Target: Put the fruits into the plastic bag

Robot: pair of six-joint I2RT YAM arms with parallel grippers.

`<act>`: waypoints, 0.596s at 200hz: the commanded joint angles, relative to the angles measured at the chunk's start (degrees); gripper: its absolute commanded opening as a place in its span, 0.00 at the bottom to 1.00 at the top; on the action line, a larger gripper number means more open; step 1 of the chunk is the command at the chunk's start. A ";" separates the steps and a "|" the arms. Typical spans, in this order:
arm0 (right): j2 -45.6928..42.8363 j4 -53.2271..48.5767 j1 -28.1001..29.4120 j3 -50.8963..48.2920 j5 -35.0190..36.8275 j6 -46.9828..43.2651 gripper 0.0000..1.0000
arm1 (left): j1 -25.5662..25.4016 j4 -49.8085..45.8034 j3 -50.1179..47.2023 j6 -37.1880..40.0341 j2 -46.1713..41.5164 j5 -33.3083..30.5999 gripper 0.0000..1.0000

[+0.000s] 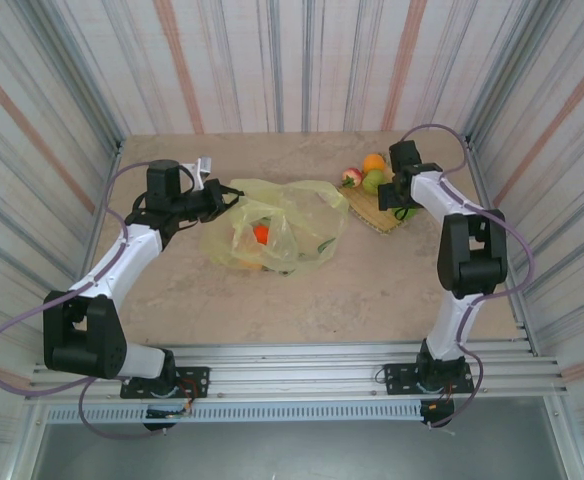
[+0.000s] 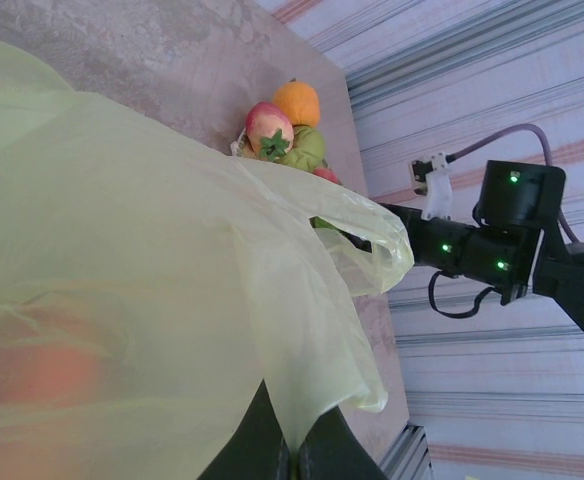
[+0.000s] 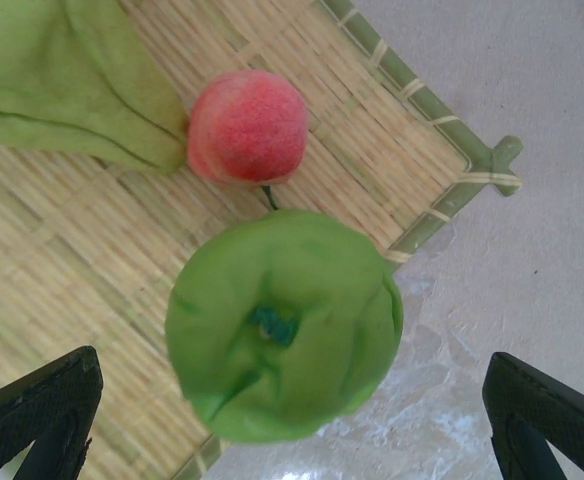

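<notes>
— On the tabletop (image 1: 372,290), where's the plastic bag (image 1: 297,215)?
— Left of centre, crumpled, one side drawn toward the left end effector (image 1: 220,200). One orange-red fruit (image 1: 261,234) shows through the film inside it
— Left end effector state?
— Left wrist view: fingers (image 2: 257,445) pressed nearly together at the bottom edge, bag film draped over them and caught between. Clamped on the bag's rim
— Rest of the fruits?
— On the bamboo mat (image 1: 367,210) at far right, just beside the bag. Orange fruit (image 1: 374,162) at the back, back green fruit (image 1: 372,183) touching it, pinkish-red fruit (image 1: 350,177) with a green calyx on their left
— Right end effector (image 1: 404,203)?
— Hovering over the right side of the mat, spread wide. Right wrist view: fingers (image 3: 42,410) far apart at the bottom corners, green fruit (image 3: 284,325) between them, not touched. It sits at the mat's edge, overhanging the frame toward bare tabletop
— Anything else there?
— Red fruit (image 3: 247,125) just beyond the green fruit, very close, can't tell if touching. Wrinkled green shape (image 3: 62,80) at top left of that view, can't tell what it is
</notes>
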 commanded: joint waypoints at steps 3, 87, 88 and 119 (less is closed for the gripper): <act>3.21 -2.34 -0.33 3.15 3.52 -2.83 0.99 | 0.39 0.11 -0.15 0.19 -1.84 0.45 0.00; 9.30 -3.14 -0.87 7.51 2.08 -4.31 0.96 | 0.51 0.09 -0.15 0.00 -1.85 0.50 0.00; 9.29 -3.13 -0.91 7.57 2.07 -4.30 0.96 | 0.49 0.10 -0.15 0.02 -1.85 0.54 0.00; 10.61 -3.83 -1.17 8.83 2.21 -4.74 0.91 | 0.47 0.19 -0.22 -0.12 -1.82 0.63 0.00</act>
